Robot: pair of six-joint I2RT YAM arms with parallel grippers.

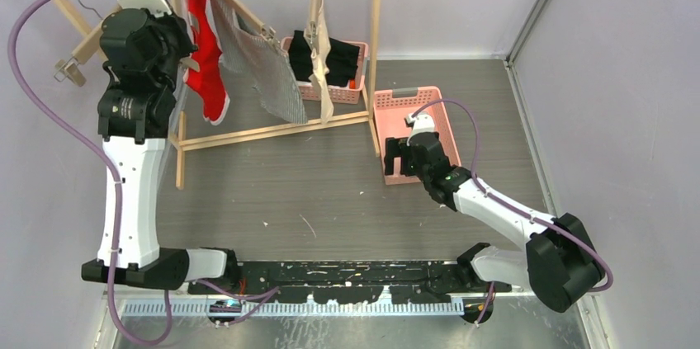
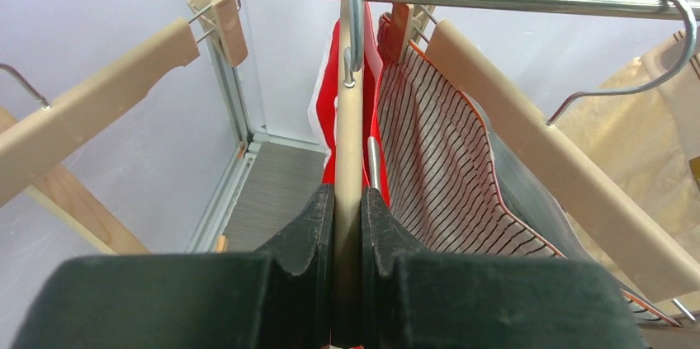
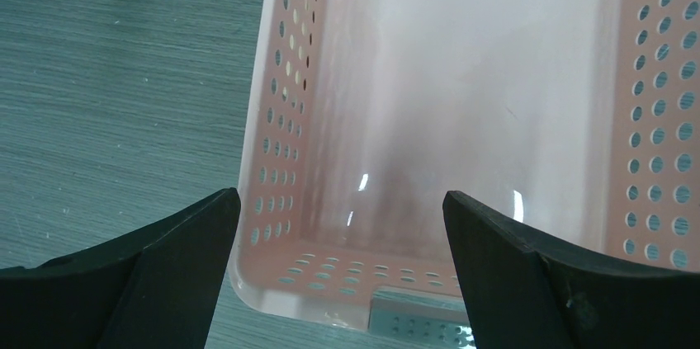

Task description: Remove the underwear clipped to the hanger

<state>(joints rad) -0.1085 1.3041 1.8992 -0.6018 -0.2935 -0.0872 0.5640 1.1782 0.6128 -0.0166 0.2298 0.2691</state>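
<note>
Wooden hanger (image 2: 348,130): pinched by raised left gripper (image 2: 348,200), 11 o'clock.
Right gripper (image 3: 338,200): low, spread over pink basket (image 3: 276,118).
Table (image 1: 330,184): grey; pale walls (image 1: 462,2).

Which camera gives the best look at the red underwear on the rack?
Top external: the red underwear hangs there in nearly full length. Left wrist shows only red slivers behind the hanger that the left gripper clamps. Right wrist shows none, only the pink basket.

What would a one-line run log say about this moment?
left gripper: shut on hanger | red underwear: hanging from that hanger | right gripper: open above pink basket
</note>
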